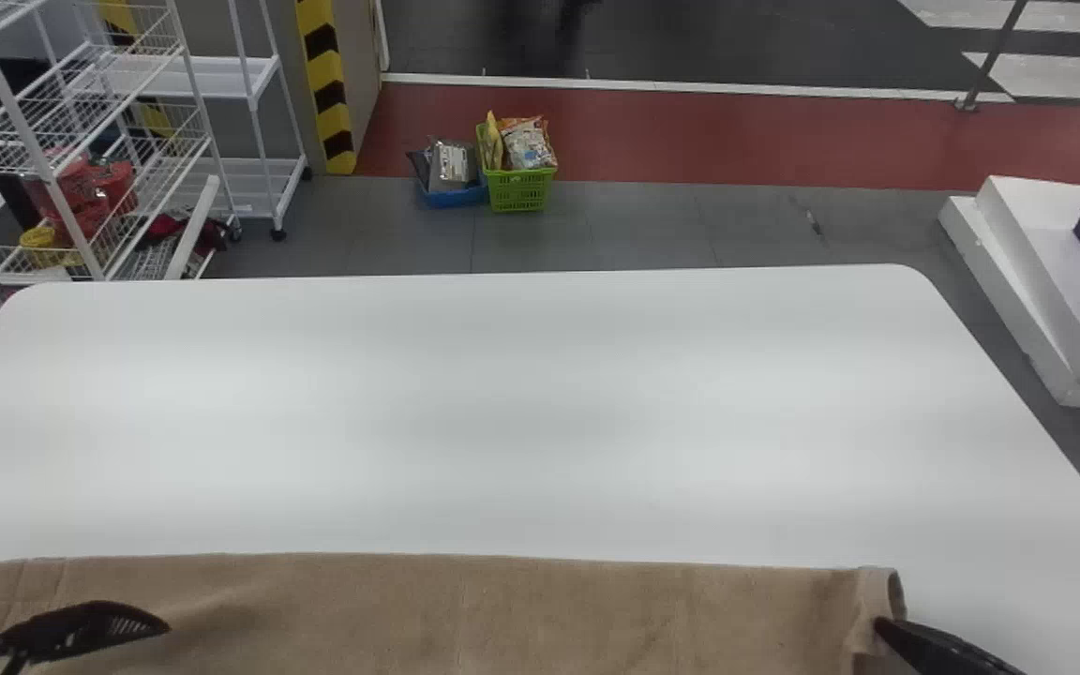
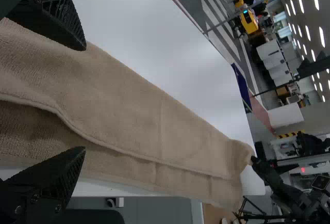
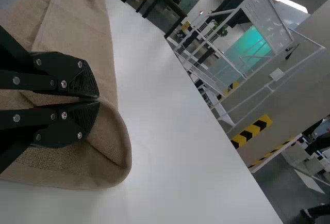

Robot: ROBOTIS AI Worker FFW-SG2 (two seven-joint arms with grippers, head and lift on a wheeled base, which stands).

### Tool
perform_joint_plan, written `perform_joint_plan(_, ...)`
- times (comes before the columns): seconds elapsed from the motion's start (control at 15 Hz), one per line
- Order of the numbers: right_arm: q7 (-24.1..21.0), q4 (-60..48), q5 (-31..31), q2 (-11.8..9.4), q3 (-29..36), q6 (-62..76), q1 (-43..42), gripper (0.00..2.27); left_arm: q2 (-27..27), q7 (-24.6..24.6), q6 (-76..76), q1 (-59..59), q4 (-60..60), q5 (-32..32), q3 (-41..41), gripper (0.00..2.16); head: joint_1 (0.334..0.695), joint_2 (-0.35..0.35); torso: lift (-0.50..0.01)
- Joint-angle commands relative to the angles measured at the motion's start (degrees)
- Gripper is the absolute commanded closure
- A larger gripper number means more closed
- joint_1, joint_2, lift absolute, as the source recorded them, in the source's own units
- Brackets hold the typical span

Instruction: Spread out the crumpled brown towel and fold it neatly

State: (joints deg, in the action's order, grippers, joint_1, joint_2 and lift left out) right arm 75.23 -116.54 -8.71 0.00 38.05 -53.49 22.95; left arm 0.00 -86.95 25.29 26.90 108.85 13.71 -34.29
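Brown towel [image 1: 502, 614] in right gripper [image 1: 896, 634]

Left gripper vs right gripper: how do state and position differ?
The left gripper is spread open; the right gripper is closed on the brown towel. The left gripper is over the towel's left part, the right gripper at its curled right end. Both are black and two-fingered.
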Motion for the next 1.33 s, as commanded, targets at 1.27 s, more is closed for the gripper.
perform_joint_plan(1.27, -0.1, 1.0, -1.2, 0.1, 2.5, -2.0, -1.0, 1.02, -0.1, 1.7, 3.7, -2.1, -4.5, 5.8, -1.3, 0.73, 0.695, -0.065, -0.128)
